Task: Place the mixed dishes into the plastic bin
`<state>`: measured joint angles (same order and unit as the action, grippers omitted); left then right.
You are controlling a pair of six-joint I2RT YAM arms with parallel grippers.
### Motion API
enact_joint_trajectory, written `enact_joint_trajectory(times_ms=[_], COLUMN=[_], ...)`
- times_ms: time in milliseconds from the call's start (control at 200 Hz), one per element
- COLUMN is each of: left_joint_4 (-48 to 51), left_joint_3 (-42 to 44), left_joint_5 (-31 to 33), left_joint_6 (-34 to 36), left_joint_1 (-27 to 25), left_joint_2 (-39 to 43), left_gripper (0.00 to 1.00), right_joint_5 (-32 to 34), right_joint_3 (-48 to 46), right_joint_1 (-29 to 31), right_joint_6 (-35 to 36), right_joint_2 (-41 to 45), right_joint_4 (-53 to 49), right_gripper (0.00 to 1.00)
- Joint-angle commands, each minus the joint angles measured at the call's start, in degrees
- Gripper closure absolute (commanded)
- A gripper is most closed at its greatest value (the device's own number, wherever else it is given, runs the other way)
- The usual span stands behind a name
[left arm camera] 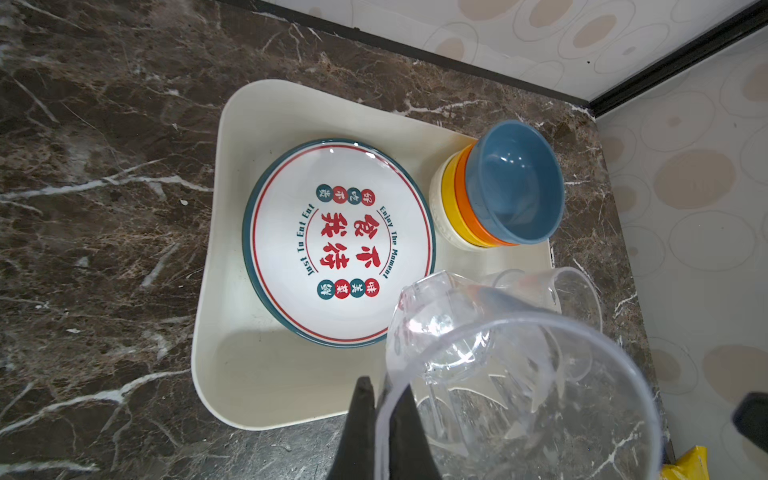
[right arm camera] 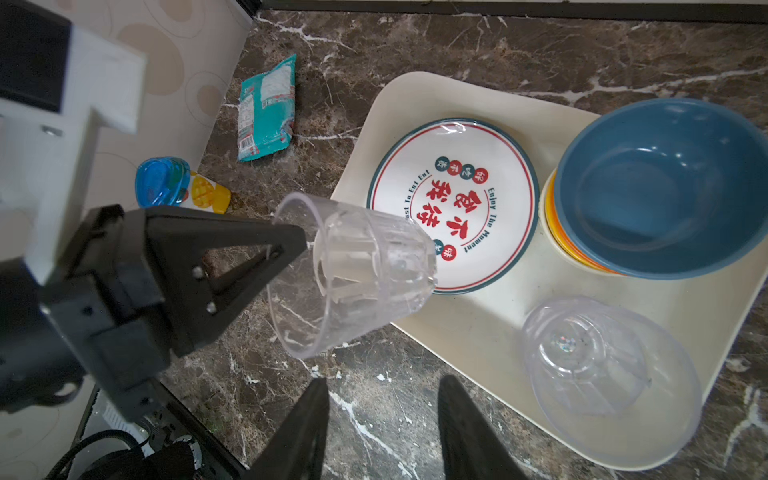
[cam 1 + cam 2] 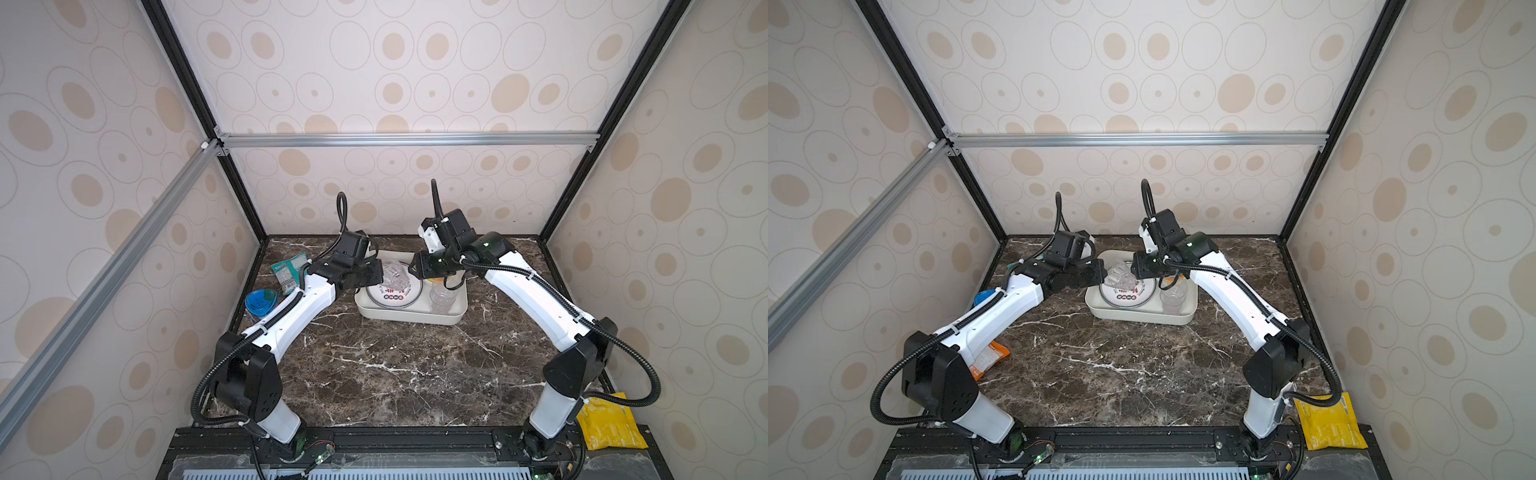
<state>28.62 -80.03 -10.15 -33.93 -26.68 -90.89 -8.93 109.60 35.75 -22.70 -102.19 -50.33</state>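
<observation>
Clear plastic cup [image 2: 353, 274], fluted, empty, tilted on its side in the air over the white plastic bin [image 2: 478, 332], rim pinched in the closed jaws of the left gripper [image 1: 382, 419]. In the bin: white plate [image 1: 340, 241] with teal rim and red characters; nested cream, yellow, orange and blue bowls [image 1: 515, 183]; second clear cup [image 2: 602, 365], upright. Right gripper [image 2: 384, 380] above the marble worktop [image 2: 457, 37], jaws apart, holding nothing.

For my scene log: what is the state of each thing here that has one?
Left gripper, shut on the rim of a tilted clear plastic cup.
Right gripper, open, empty.
Round white dark-rimmed plate, flat in the shallow white plastic bin.
Blue, orange, yellow, cream bowls, nested, in bin.
Second clear cup, upright in bin.
</observation>
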Motion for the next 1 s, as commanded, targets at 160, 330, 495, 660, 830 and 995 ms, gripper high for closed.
enact_joint_trajectory(times_ms=[160, 330, 495, 660, 830, 995], left_joint_4=[-0.85, -0.94, -1.72, -3.00, -3.74, -3.97], left_joint_3=[-4.08, -4.00, -3.12, -2.63, -2.69, -2.84], left_joint_5=[-0.83, -0.87, -1.07, -1.19, -1.32, -1.26], left_joint_6=[-1.22, -1.55, -2.18, -2.93, -3.50, -3.85], left_joint_1=[-1.69, -2.28, -2.76, -2.94, -3.10, -3.28], left_joint_2=[0.19, 0.45, 0.97, 1.51, 1.95, 2.30], left_gripper=[1.00, 1.00, 1.00, 1.00, 1.00, 1.00], right_joint_5=[2.29, 4.04, 7.17, 8.55, 9.26, 9.65], right_joint_3=[8.52, 13.73, 18.89, 21.62, 21.69, 21.66], right_joint_1=[1.50, 1.80, 2.43, 2.88, 2.97, 3.10], right_joint_6=[-0.58, -1.08, -1.12, -1.18, -1.56, -1.47], right_joint_2=[-6.24, -10.09, -13.78, -16.30, -16.59, -16.60], right_joint_4=[-6.30, -9.55, -13.65, -16.53, -16.25, -16.21], right_gripper=[0.57, 0.59, 0.59, 0.63, 0.70, 0.79])
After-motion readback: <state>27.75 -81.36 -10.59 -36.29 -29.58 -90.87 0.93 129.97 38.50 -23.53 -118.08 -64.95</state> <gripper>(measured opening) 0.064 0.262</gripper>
